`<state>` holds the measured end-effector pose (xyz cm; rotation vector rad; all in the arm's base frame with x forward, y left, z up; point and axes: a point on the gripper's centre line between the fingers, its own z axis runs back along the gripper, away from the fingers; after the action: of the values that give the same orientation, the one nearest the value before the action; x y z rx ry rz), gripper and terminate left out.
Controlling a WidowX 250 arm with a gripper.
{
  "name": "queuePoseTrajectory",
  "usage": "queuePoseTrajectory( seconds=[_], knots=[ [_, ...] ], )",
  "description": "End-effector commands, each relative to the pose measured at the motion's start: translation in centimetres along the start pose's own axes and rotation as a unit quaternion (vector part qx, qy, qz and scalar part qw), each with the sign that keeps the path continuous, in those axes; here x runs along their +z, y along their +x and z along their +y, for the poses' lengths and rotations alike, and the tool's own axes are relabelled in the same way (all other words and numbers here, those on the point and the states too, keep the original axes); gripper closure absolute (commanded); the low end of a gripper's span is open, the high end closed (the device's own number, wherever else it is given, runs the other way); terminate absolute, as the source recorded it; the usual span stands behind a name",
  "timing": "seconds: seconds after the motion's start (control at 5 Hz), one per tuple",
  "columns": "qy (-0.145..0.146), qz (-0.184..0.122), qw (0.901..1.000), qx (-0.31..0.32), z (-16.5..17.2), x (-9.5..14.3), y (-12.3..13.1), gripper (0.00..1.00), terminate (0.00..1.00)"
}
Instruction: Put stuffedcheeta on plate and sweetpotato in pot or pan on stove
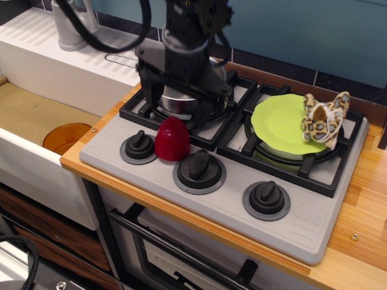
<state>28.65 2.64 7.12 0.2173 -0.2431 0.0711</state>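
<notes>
The dark red sweetpotato (pixel 172 139) stands upright on the grey stove (pixel 302 211), between the left and middle knobs. The steel pan (pixel 176 104) sits on the left burner, mostly hidden behind my gripper; its wire handle (pixel 124 58) sticks out to the left. My gripper (pixel 176 104) hangs open and empty over the pan's front part, just behind and above the sweetpotato. The spotted stuffedcheeta (pixel 325 122) lies on the right rim of the lime-green plate (pixel 279 125), which rests on the right burner.
A sink with an orange bowl (pixel 66 138) lies to the left, below a white drainboard with a grey faucet (pixel 72 24). Three knobs (pixel 266 199) line the stove front. Wooden counter (pixel 363 217) runs along the right.
</notes>
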Motion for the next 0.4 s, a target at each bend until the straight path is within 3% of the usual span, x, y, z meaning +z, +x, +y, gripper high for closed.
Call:
queuePoseTrajectory(
  seconds=[0.0, 0.2],
  knots=[
    [0.004, -0.017, 0.9996, 0.02, 0.22, -0.53, 0.26, 0.0, 0.0],
    [0.004, -0.023, 0.9993, 0.028, -0.07, -1.48, -0.01, 0.0, 0.0]
  ],
)
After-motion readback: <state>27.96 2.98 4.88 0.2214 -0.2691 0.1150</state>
